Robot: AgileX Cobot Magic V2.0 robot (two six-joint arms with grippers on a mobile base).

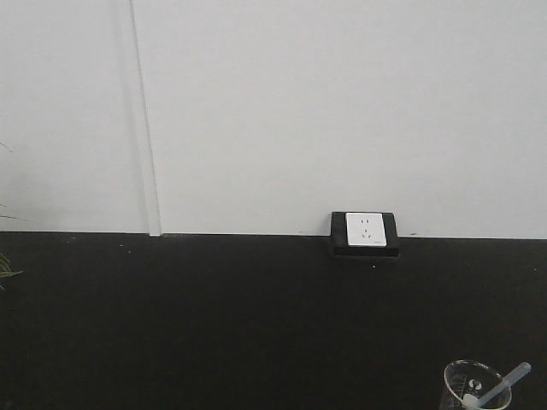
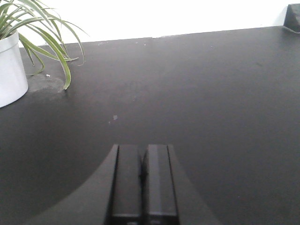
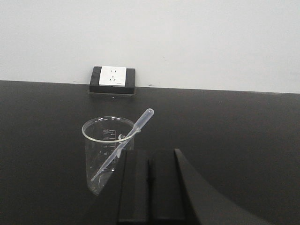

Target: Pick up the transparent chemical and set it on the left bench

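Observation:
The transparent chemical is out of view. The only beaker showing is a clear one (image 3: 104, 154) with white scale marks and a thin plastic pipette (image 3: 138, 123) leaning in it. It stands on a matte black benchtop (image 3: 234, 126) and also shows at the bottom right of the front view (image 1: 472, 386). My right gripper (image 3: 149, 153) is shut and empty, just right of and nearer than this beaker. My left gripper (image 2: 142, 148) is shut and empty, low over bare black benchtop (image 2: 201, 93). The bench's front edge does not show.
A white wall socket in a black housing (image 1: 366, 232) sits at the back of the bench against the white wall; it also shows in the right wrist view (image 3: 112, 77). A white pot with a green plant (image 2: 10, 70) stands at the far left.

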